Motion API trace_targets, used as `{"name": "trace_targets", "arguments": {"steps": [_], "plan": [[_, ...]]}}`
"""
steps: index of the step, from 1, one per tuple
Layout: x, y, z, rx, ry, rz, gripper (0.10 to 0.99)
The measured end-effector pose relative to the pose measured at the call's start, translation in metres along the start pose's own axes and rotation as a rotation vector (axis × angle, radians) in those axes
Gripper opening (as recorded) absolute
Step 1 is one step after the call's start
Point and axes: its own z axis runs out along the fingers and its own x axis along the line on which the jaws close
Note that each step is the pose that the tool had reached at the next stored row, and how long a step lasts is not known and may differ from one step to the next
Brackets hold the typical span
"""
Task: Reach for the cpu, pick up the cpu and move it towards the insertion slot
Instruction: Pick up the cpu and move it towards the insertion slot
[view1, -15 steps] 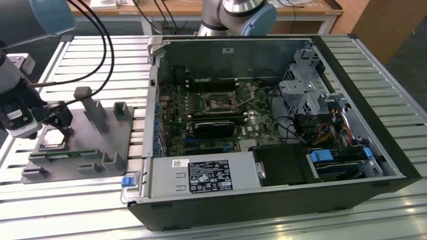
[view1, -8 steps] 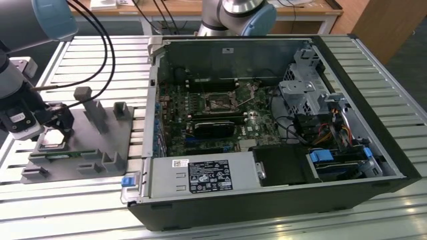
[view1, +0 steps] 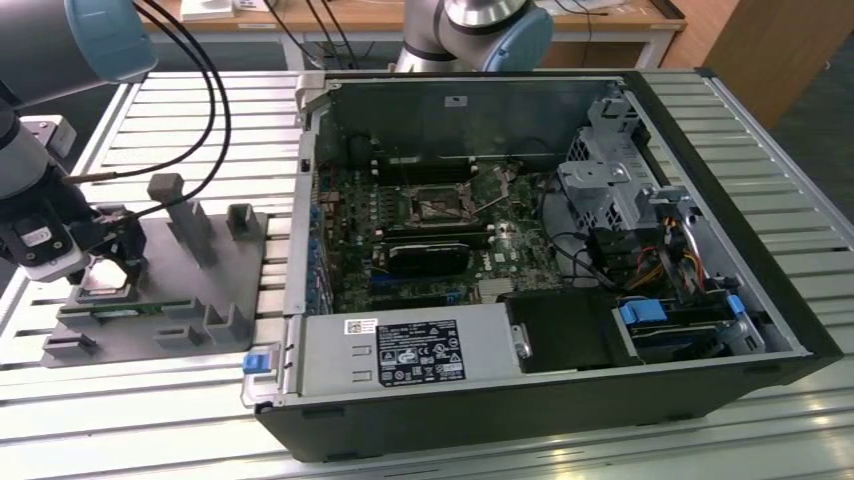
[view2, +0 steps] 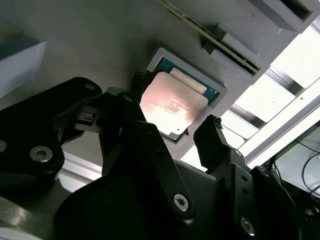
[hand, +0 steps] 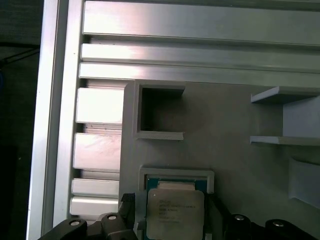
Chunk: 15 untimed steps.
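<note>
The cpu (view2: 172, 107), a square chip with a shiny metal top, lies in its pale square nest on the grey fixture plate (view1: 180, 255) at the exterior view's left. My gripper (view2: 174, 102) is lowered over it and open. One black finger (view2: 215, 142) stands on each side of the chip, close to its edges. In the first wrist view the cpu (hand: 175, 212) sits between the fingertips of the gripper (hand: 172, 217). In the exterior view the gripper (view1: 110, 278) leaves most of the cpu (view1: 107, 293) in view. The insertion slot (view1: 438, 207) sits on the motherboard inside the open computer case.
Grey fixture blocks (view1: 200, 230) rise from the plate near the gripper, and a narrow green memory strip (view1: 120, 312) lies beside the cpu nest. The case wall (view1: 304, 200) stands between fixture and motherboard. A second arm's base (view1: 474, 35) stands behind the case. Cables (view1: 200, 110) trail from my arm.
</note>
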Motion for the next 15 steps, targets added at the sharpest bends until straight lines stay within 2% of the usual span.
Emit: {"name": "trace_targets", "arguments": {"steps": [7, 8, 13, 15], "plan": [[-0.0015, -0.0001, 0.0002, 0.000, -0.0003, 0.000, 0.667], [-0.0016, -0.0001, 0.0002, 0.000, -0.0003, 0.000, 0.592], [-0.0019, -0.0001, 0.0001, 0.000, -0.0001, 0.000, 0.580], [-0.0020, -0.0001, 0.0001, 0.000, -0.0002, 0.000, 0.545]]}}
